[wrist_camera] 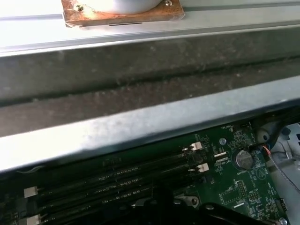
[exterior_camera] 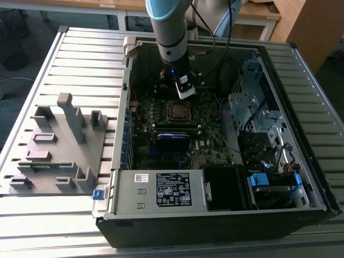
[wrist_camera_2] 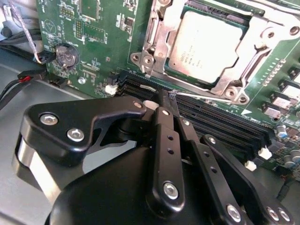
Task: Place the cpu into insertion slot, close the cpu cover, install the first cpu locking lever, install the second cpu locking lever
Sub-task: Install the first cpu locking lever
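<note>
The cpu (wrist_camera_2: 206,44), a flat square chip with a dull, brushed silver-grey top, is sitting in the insertion slot (wrist_camera_2: 140,58), whose silvery stamped-metal rim is showing round it with screw heads at its corner. The cpu cover (wrist_camera_2: 161,37), a thin bright metal frame with a large square window, is lying down over the chip's edges, so the metal top is showing through the opening. A thin wire rod (wrist_camera_2: 206,95) is running along the socket's side nearest the long black memory slots (wrist_camera_2: 211,117). The claw (wrist_camera_2: 166,98), built of matte black linked bars with bright rivet heads, is hanging over those slots with its tips drawn together just beside the end of the rod; whether they are touching it cannot be told. The green circuit board (wrist_camera_2: 93,28) is spreading out around the socket, studded with small components and a round silver coin battery (wrist_camera_2: 64,56), which is also gleaming in the first wrist view beneath a flat grey metal wall (wrist_camera: 140,126). In the exterior view the arm (exterior_camera: 166,32), pale blue and grey, is reaching down into an open black computer case (exterior_camera: 301,70), where a blue memory stick (exterior_camera: 173,137) and a boxy grey power supply (exterior_camera: 161,188) are lying below the socket. The case is resting on a ribbed aluminium surface (exterior_camera: 80,59), with a grey moulded fixture (exterior_camera: 59,145) standing close beside it on the exterior view's left.
</note>
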Controlling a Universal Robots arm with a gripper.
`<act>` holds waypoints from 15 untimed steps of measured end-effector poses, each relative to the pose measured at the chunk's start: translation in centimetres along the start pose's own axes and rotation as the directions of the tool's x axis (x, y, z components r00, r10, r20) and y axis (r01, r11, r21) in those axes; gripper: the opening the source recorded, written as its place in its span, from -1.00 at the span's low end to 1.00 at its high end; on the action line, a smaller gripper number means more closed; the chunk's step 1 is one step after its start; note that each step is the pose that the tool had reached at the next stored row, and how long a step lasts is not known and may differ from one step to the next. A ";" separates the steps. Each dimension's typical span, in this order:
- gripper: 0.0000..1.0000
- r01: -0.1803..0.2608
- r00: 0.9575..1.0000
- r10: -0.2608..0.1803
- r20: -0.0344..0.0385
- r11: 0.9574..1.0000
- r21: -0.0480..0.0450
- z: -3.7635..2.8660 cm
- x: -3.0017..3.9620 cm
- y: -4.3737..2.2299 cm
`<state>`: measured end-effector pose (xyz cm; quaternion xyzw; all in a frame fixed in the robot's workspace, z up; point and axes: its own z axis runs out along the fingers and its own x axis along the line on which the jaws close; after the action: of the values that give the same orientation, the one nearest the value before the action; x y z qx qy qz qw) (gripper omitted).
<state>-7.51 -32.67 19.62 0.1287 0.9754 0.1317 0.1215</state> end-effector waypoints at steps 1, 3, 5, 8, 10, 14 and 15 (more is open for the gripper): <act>-0.80 0.000 1.000 0.000 0.000 1.000 0.001 0.03 -0.03 0.01; -0.80 0.000 1.000 0.000 0.001 1.000 0.003 0.09 -0.05 0.01; -0.80 0.001 1.000 -0.001 0.002 1.000 0.008 0.16 -0.03 0.00; -0.80 0.003 1.000 -0.003 0.004 1.000 0.013 0.30 0.01 0.00; -0.80 0.004 1.000 -0.004 0.005 1.000 0.016 0.40 0.05 0.02; -0.80 0.004 1.000 -0.004 0.005 1.000 0.016 0.50 0.09 0.09; -0.80 0.004 1.000 -0.004 0.005 1.000 0.016 0.52 0.10 0.11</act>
<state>-7.44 -32.42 19.14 0.1280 0.9763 0.1231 0.1233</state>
